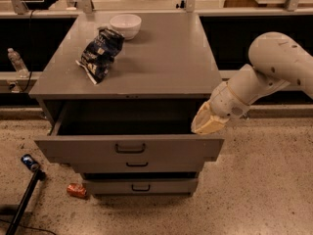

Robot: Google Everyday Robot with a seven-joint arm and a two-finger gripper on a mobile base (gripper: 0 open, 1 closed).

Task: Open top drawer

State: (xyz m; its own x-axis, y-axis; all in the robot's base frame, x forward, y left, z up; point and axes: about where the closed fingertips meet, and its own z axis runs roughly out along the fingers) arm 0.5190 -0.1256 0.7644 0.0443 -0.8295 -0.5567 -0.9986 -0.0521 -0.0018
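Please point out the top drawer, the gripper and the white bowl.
top drawer (78,150): camera view, front panel left of handle.
gripper (206,125): camera view, pale tip at drawer's right front corner.
bowl (126,31): camera view, white outer wall.

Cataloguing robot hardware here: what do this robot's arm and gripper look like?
The arm is smooth off-white, made of rounded segments. The gripper, at a front corner of the pulled-out wide grey metal top drawer, is a cream-yellow wedge. No cables or markings show.
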